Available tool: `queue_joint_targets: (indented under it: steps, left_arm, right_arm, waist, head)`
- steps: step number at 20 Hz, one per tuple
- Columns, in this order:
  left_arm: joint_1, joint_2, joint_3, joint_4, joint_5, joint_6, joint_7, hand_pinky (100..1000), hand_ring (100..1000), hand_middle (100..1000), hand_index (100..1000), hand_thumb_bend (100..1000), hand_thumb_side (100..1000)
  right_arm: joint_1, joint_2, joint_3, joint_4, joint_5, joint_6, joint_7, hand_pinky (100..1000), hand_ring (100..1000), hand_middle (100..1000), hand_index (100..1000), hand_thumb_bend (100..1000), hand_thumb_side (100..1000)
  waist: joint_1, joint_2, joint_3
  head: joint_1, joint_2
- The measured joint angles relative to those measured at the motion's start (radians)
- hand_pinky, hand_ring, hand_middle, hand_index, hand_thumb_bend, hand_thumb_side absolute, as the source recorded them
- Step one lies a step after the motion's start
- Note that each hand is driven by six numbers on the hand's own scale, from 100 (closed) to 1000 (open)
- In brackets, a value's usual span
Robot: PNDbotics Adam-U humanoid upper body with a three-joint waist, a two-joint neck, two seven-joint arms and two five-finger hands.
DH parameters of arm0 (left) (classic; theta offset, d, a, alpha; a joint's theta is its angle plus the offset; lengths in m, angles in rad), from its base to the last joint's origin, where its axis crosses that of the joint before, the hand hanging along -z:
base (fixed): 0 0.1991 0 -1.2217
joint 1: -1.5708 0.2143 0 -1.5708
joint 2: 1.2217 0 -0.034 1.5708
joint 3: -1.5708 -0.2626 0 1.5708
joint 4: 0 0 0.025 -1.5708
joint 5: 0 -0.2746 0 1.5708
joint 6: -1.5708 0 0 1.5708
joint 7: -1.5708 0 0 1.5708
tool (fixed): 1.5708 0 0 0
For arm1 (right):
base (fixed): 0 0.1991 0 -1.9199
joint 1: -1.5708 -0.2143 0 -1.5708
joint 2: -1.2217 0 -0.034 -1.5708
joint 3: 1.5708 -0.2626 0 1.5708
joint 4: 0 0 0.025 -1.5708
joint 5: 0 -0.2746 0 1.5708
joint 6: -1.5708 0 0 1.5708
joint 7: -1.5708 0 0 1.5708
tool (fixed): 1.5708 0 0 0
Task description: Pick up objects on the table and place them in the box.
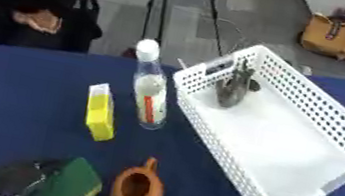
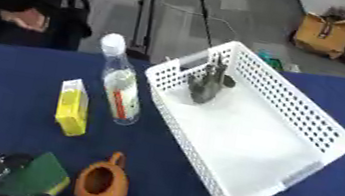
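Your left hand (image 1: 15, 179) low at left corner grasping green sponge (image 1: 68, 180); clay teapot (image 1: 138, 193) beside; bottle (image 1: 150, 91), yellow carton (image 1: 101, 112) upright near white basket (image 1: 300, 99); dark object (image 1: 233, 88) inside.

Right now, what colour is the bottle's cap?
White; the bottle cap shows best in the left eye view.
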Motion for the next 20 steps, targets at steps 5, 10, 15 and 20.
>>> queue_joint_targets:
  steps: [5,10,15,20]
  left_arm:
    - [-0.003,-0.009,-0.008,0.003,-0.055,-0.002,0.005,775,940,949,1000,442,905]
    - [-0.008,-0.017,-0.012,0.006,-0.08,0.0,0.008,690,818,876,1000,372,866]
    - [-0.011,-0.017,-0.014,0.007,-0.086,0.006,0.014,523,622,742,1000,269,867]
    - [-0.014,-0.021,-0.018,0.01,-0.082,0.023,0.025,423,541,671,1000,233,855]
  right_arm:
    - [0.0,0.0,0.0,0.0,0.0,0.0,0.0,610,531,482,558,100,572]
    - [0.0,0.0,0.0,0.0,0.0,0.0,0.0,610,531,482,558,100,572]
    - [0.0,0.0,0.0,0.0,0.0,0.0,0.0,610,530,482,558,100,572]
    - [0.0,0.0,0.0,0.0,0.0,0.0,0.0,610,530,483,558,100,572]
  waist:
    - [0.001,0.0,-0.001]
    - [0.001,0.001,-0.002]
    - [0.002,0.003,-0.003]
    - [0.003,0.003,-0.004]
  head:
    - [0.001,0.0]
    - [0.001,-0.001]
    - [0.001,-0.001]
    - [0.002,-0.008]
